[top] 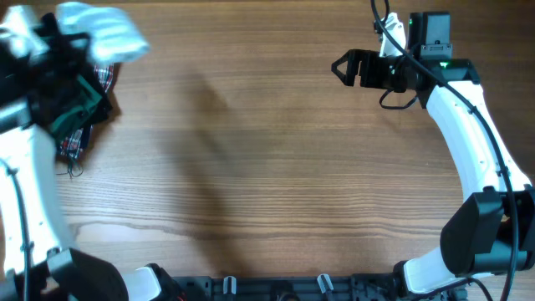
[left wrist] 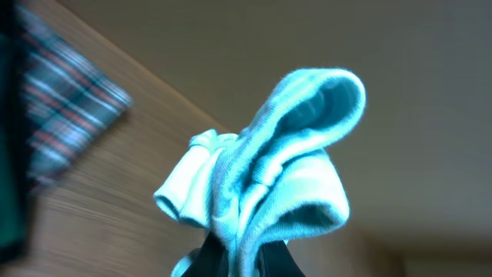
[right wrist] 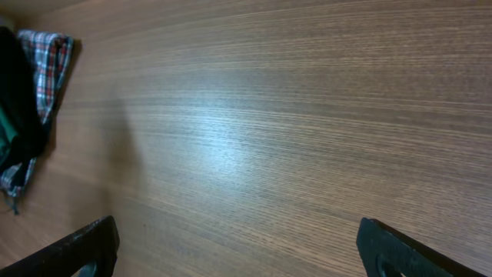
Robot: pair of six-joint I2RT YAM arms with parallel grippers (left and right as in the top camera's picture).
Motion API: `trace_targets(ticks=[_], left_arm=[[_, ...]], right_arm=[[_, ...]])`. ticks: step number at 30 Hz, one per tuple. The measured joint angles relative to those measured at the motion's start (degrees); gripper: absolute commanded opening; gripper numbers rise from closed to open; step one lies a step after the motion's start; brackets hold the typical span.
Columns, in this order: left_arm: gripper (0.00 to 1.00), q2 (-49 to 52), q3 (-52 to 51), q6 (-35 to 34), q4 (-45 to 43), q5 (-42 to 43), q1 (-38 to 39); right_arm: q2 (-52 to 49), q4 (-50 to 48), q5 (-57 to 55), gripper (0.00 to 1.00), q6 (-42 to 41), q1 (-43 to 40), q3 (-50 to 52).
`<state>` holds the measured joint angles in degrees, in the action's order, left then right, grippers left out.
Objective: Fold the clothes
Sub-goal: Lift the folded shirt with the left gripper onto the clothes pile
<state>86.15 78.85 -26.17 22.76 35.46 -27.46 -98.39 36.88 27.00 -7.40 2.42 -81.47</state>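
Pale-blue and ribbed, the small garment (top: pixel 104 29) is at the far left end of the table (top: pixel 267 167). It is bunched in my left hand (left wrist: pixel 234 260), which is clamped on its lower folds. From the left wrist view it stands up out of the grip in a crumpled loop, and I judge it to be lifted off the wood. Crumpled like this, it has no long axis I can read yet. Just below it lies the dark pile (top: pixel 71 100), with the plaid cloth (top: pixel 77 142) tucked under it. To the right is bare wood, the only place I see to spread it flat. My right hand (top: pixel 341 68) is well apart at the far right, fingers spread wide and holding nothing above the table. So the left arm has the garment, and I expect that arm to lay it on the dark pile by itself.
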Motion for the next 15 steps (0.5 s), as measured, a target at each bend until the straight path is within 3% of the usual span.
trace_targets(ticks=[8,15], left_arm=[[0.04,-0.61,0.2,-2.01,1.38,1.4,-16.41],[0.04,-0.04,0.2,-2.05,-0.39,1.36,-23.85]], right_arm=[[0.0,0.02,0.63,1.0,0.22,0.0,0.0],[0.0,1.7,1.57,1.0,0.22,0.0,0.0]])
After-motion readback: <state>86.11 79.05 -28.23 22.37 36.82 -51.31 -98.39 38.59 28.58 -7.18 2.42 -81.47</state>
